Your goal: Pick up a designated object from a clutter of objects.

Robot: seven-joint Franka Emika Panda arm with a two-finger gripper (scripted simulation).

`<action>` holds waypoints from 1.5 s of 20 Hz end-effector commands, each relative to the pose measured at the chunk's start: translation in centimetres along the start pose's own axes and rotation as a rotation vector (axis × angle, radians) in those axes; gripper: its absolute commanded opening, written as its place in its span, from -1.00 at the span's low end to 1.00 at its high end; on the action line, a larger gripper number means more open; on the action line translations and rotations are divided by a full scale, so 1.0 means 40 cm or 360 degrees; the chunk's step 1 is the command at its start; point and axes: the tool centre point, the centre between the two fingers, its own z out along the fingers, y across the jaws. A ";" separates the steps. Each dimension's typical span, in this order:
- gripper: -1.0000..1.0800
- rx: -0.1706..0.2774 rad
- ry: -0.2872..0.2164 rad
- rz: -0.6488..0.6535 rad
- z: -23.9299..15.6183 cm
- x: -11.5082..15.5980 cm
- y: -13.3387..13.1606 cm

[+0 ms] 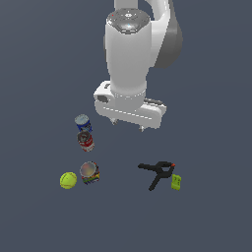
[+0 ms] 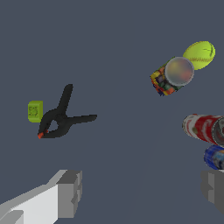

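The black spring clamp (image 1: 159, 172) lies flat on the grey floor at the exterior view's right, handles splayed, its red-orange tip beside the lime-green block (image 1: 176, 182). It shows in the wrist view (image 2: 61, 117) too, with the block (image 2: 35, 111) close to it. My gripper (image 1: 128, 123) hangs well above the floor, behind the clamp and apart from it. Its fingers (image 2: 70, 192) stand wide apart with nothing between them. The blue can (image 1: 82, 122), red can (image 1: 85, 141), multicoloured can (image 1: 89, 173) and yellow-green ball (image 1: 68, 180) sit at the exterior view's left.
The cans and ball also show in the wrist view: multicoloured can (image 2: 171, 76), ball (image 2: 199, 54), red can (image 2: 204, 128), blue can (image 2: 215, 157). A wide gap of bare grey floor separates this group from the clamp and block.
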 end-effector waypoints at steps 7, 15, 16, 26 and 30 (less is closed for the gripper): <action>0.92 -0.0001 0.0007 0.0281 0.082 0.036 -0.079; 0.92 0.0000 0.0014 0.0544 0.166 0.060 -0.154; 0.92 0.0000 0.0015 0.0576 0.177 0.063 -0.164; 0.92 0.0003 0.0024 0.0905 0.291 0.078 -0.257; 0.92 0.0005 0.0027 0.1036 0.339 0.080 -0.293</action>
